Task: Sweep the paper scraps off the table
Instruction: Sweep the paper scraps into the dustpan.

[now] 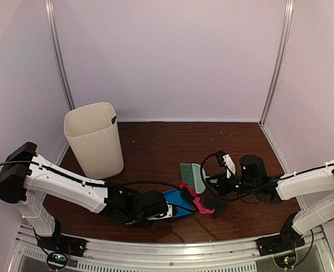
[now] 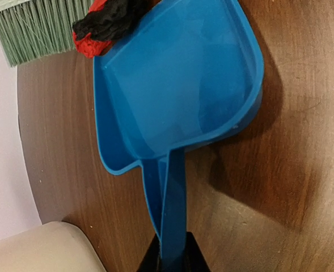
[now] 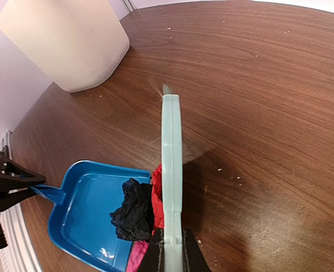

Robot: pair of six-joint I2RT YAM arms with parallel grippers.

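Observation:
My left gripper (image 1: 167, 211) (image 2: 172, 258) is shut on the handle of a blue dustpan (image 1: 180, 203) (image 2: 178, 85) that lies flat on the table (image 1: 172, 141). Its mouth faces right. Paper scraps (image 1: 193, 195) in red, pink and black are bunched at the pan's lip. In the right wrist view a black scrap (image 3: 134, 209) lies partly inside the pan, with red (image 3: 157, 192) and pink (image 3: 135, 255) bits beside it. My right gripper (image 1: 216, 185) (image 3: 171, 256) is shut on a pale green hand brush (image 1: 193, 173) (image 3: 171, 153), which is held just behind the scraps.
A cream waste bin (image 1: 94, 139) (image 3: 64, 39) stands at the back left, behind the left arm. Tiny pale specks (image 3: 219, 169) dot the wood to the right of the brush. The silver front rail (image 1: 172, 249) runs along the near edge.

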